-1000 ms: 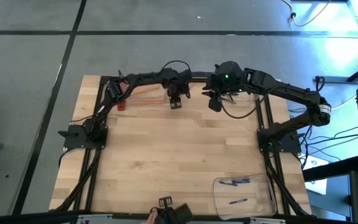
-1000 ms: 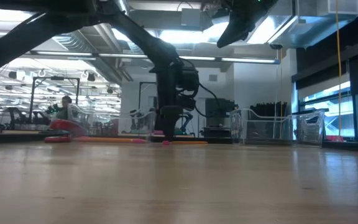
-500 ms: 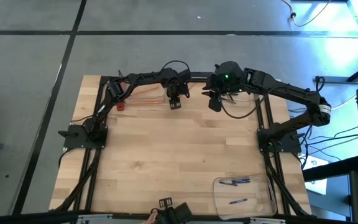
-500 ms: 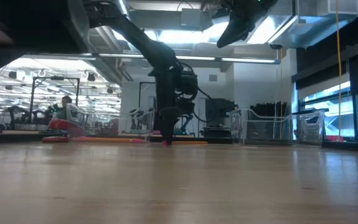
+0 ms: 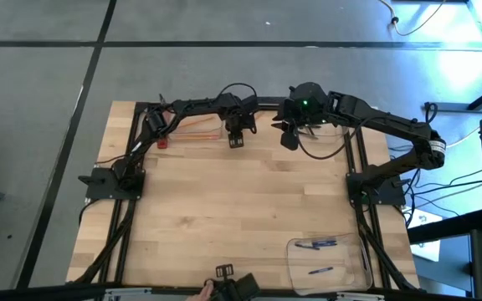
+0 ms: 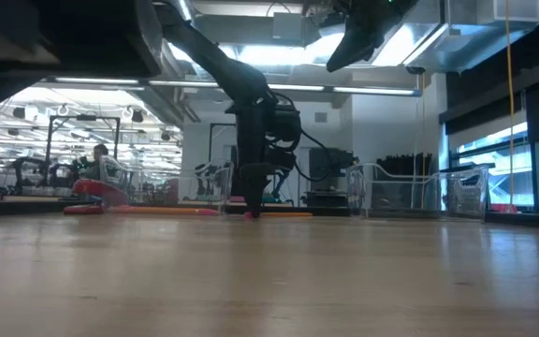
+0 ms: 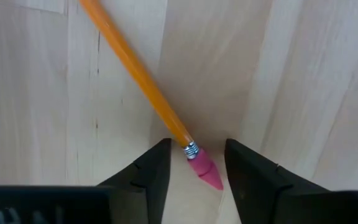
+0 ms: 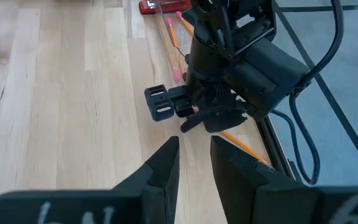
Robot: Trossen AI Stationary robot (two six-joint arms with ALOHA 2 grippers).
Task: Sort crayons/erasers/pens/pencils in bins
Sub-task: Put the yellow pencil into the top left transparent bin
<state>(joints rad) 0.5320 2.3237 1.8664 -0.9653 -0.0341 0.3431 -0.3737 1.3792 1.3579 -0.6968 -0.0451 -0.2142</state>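
An orange pencil [image 7: 135, 78] with a pink eraser tip [image 7: 204, 173] lies flat on the wooden table at its far side. My left gripper [image 7: 194, 168] points straight down over it, open, one finger on each side of the eraser tip without touching it. The same gripper [image 5: 236, 139] shows in the high view, right of more thin pencils [image 5: 195, 125]. My right gripper [image 5: 289, 139] hangs open and holds nothing, raised above the far right of the table. A clear bin [image 5: 354, 284] at the near right corner holds dark pens [image 5: 316, 244].
A small red block [image 5: 163, 142] lies by the far left pencils. Clear trays [image 6: 410, 192] stand at the far right under my right arm. A black camera mount [image 5: 223, 272] sits at the near edge, with a person's hand [image 5: 202, 293] beside it. The table's middle is bare wood.
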